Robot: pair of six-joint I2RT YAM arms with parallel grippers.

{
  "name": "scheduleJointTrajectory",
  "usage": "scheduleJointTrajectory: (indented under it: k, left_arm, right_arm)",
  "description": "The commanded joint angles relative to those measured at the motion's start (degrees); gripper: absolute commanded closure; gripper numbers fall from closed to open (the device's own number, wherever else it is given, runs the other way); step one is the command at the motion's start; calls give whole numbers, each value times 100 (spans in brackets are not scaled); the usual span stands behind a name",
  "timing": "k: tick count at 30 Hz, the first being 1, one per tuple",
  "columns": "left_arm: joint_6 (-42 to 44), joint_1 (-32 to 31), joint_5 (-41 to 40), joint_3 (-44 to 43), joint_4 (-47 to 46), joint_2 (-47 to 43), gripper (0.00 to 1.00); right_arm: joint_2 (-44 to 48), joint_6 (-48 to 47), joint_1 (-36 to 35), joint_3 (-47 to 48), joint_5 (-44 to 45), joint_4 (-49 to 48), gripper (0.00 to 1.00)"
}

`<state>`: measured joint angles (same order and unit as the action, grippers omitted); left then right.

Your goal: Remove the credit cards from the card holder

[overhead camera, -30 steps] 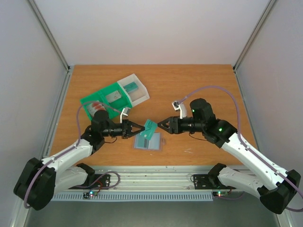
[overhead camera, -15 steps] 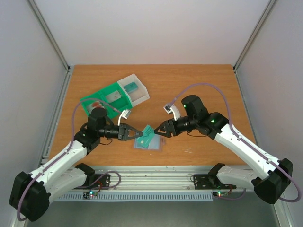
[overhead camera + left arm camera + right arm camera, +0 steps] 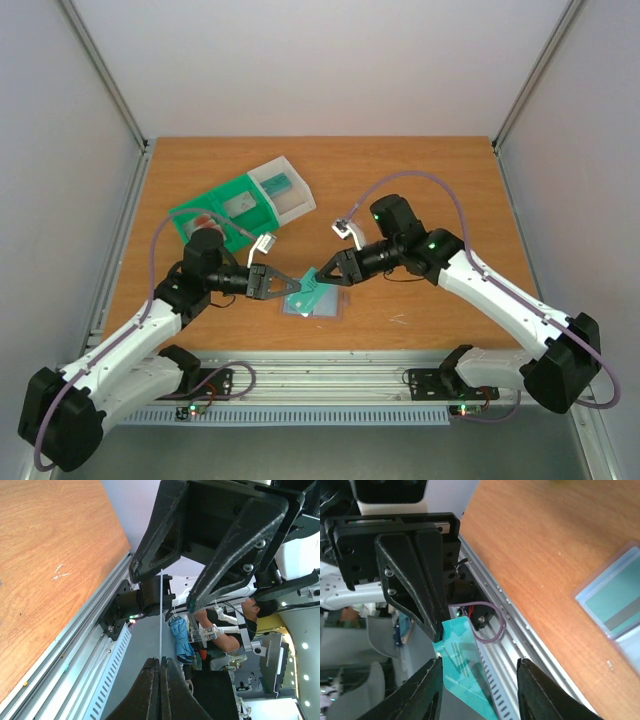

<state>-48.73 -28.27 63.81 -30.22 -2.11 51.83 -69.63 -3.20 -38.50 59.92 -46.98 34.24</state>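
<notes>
Between walls [image 3: 300, 60], table [image 3: 420, 170] under card holder [image 3: 325, 306]

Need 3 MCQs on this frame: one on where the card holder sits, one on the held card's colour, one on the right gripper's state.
1. On the table, the card holder lies: A in the far-right corner; B by the grippers' tips; C against the left wall.
2. The card in the left gripper is: A red; B yellow; C teal.
3. The right gripper is: A open; B shut on the holder; C out of view.
Key: 1 B, it lies flat just below both tips. 2 C, the pinched card is teal. 3 A, its fingers stand apart in the right wrist view.
</notes>
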Motion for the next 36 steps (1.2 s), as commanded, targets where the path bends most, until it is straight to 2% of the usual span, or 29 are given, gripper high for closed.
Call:
scheduleJointTrajectory:
  k: [1, 9, 10, 13, 17, 22, 26, 31, 36]
  left_arm:
    - [144, -20, 171, -88, -87, 33, 100]
    - [180, -23, 156, -113, -80, 116, 100]
    - [180, -16, 116, -128, -74, 100, 99]
    - [171, -23, -47, -184, -10, 18, 100]
    - [203, -23, -461, -340, 335, -160, 90]
    - [107, -20, -1275, -510, 770, -450, 54]
    - [-378, -20, -1893, -289, 366, -694, 38]
    - [-1284, -20, -2513, 235, -537, -1064, 28]
    - [-1893, -20, -2781, 605, -1056, -1279, 27]
  right_arm:
    - [-44, 186, 18, 17, -321, -305, 63]
    - [-45, 307, 19, -77, -531, -548, 97]
    - [-29, 311, 18, -103, -551, -600, 99]
    - [20, 555, 18, -159, -544, -706, 99]
    - [161, 811, 19, -242, -427, -897, 99]
    - [377, 1620, 27, -493, -212, -1627, 99]
    - [554, 2367, 29, -846, 30, -2447, 99]
    - [646, 3100, 40, -1097, 491, -3191, 99]
    - [722, 3765, 37, -1332, 1006, -4054, 99]
